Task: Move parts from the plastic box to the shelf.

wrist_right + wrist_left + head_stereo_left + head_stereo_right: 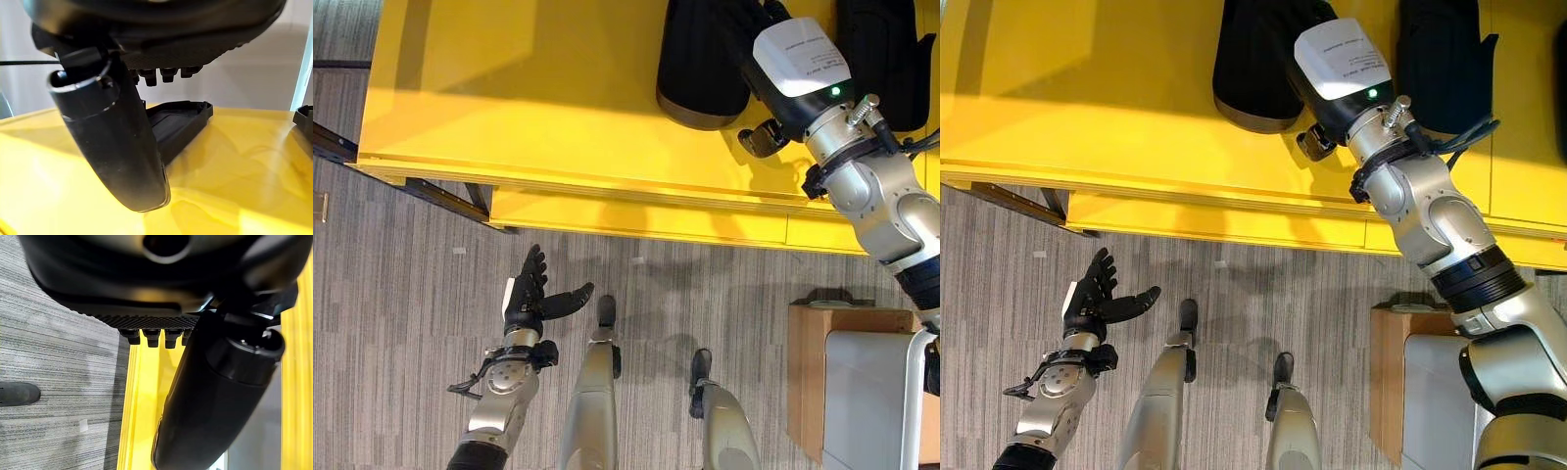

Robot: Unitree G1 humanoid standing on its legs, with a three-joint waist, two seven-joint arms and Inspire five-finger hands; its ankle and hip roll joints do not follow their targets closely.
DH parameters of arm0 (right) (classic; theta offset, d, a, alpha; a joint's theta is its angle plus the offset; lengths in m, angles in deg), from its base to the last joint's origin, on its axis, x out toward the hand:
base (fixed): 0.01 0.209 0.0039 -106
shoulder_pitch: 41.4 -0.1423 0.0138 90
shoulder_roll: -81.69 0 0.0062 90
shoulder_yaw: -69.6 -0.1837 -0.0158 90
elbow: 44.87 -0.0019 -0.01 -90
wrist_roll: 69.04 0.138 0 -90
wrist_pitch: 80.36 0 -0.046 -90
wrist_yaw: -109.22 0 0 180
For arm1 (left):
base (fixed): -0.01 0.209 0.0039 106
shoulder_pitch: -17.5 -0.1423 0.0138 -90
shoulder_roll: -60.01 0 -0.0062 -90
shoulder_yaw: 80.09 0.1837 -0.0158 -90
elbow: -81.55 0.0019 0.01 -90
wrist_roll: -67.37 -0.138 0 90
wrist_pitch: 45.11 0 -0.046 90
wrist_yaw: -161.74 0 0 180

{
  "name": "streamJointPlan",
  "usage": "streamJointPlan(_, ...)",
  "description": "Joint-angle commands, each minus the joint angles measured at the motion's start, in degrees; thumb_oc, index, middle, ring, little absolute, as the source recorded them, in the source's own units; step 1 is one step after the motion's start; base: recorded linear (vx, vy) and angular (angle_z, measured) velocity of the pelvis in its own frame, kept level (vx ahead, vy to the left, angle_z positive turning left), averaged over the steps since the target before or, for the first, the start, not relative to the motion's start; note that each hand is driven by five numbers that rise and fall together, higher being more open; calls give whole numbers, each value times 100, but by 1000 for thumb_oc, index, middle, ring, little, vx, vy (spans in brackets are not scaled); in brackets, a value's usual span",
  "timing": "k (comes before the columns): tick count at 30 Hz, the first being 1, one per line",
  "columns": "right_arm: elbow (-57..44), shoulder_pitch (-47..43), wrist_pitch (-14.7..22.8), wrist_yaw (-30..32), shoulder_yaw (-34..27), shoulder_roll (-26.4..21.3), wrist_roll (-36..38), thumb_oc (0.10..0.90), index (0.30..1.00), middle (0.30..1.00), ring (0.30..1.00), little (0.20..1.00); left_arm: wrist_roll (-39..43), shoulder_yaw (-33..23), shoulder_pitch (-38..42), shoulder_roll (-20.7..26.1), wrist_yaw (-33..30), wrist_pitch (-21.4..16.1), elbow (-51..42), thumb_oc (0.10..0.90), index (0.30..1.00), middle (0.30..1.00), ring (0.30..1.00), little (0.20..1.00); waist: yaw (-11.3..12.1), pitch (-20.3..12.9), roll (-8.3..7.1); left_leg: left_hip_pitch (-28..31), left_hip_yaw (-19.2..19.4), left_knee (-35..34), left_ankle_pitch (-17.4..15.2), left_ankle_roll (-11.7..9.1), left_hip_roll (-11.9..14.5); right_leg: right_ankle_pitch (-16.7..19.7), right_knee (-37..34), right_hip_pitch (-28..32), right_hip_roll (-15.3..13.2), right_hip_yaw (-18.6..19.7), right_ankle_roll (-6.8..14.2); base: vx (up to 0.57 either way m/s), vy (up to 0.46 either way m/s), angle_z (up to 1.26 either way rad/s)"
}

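Right hand (pixel 1327 117) reaches over the yellow shelf (pixel 538 108), fingers straight, a black part (pixel 178 122) lying just past them. Left hand (pixel 530 294) hangs open above the floor (pixel 401 294).

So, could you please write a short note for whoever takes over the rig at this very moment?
Left hand: open and holding nothing, low over the grey floor in front of the yellow shelf.
Right hand: reached out over the shelf next to a black part; its wrist view shows the fingers straight and nothing held, with the part lying on the shelf just past them.
Done: three black parts lie on the shelf, the others further to the right.
Left: draw the right arm back and fetch any remaining parts.
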Motion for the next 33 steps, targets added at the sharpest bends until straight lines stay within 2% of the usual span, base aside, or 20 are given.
streamJointPlan(1,-465,-803,196,66,-40,-432,-252,900,1000,1000,1000,1000,-254,-193,-263,245,78,-475,-668,900,1000,1000,1000,1000,8,-455,-47,13,-127,611,-745,-494,700,-88,219,47,-122,5,-267,0,0,0)
streamJointPlan(9,-847,-910,374,-341,372,-959,-161,900,1000,1000,1000,1000,-258,-259,-346,263,113,-433,-701,900,1000,1000,1000,1000,-18,-449,-122,2,-130,621,-748,-508,704,-106,181,78,-101,5,-267,0,0,0)
streamJointPlan(33,-1161,-1207,561,-815,1059,-1712,80,900,1000,1000,1000,1000,-350,-337,-385,277,141,-399,-793,900,1000,1000,1000,1000,-76,-438,-227,39,-117,516,-665,-525,722,-43,73,144,-91,-27,-252,0,0,0)
